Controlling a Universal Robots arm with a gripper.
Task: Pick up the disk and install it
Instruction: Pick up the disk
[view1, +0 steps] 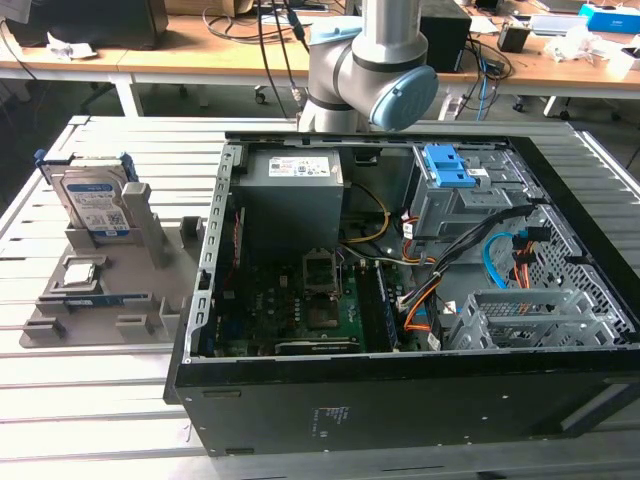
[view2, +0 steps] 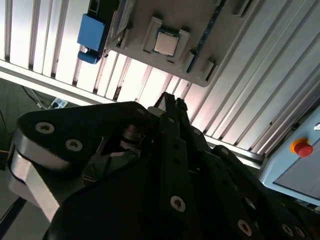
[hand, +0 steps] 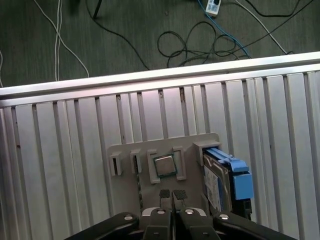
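The disk (view1: 95, 203) is a silvery drive with a white-and-blue label and blue side rails. It stands on edge in a slot of the grey holder plate (view1: 110, 310), at the exterior view's left. In the first wrist view the disk (hand: 226, 176) shows edge-on beside my gripper (hand: 172, 194), which hovers well above the plate with its fingertips (hand: 165, 193) pressed together and nothing between them. In the second wrist view the gripper (view2: 170, 102) points toward the plate, and a blue rail of the disk (view2: 91, 36) shows. My arm (view1: 370, 70) rises behind the computer case.
An open black computer case (view1: 400, 400) lies at the centre, holding a motherboard (view1: 310, 300), cables and a grey drive cage with a blue latch (view1: 447, 165). A small square processor chip (hand: 165, 166) sits on the holder plate. The slatted metal table (hand: 60, 160) ends above a floor with cables.
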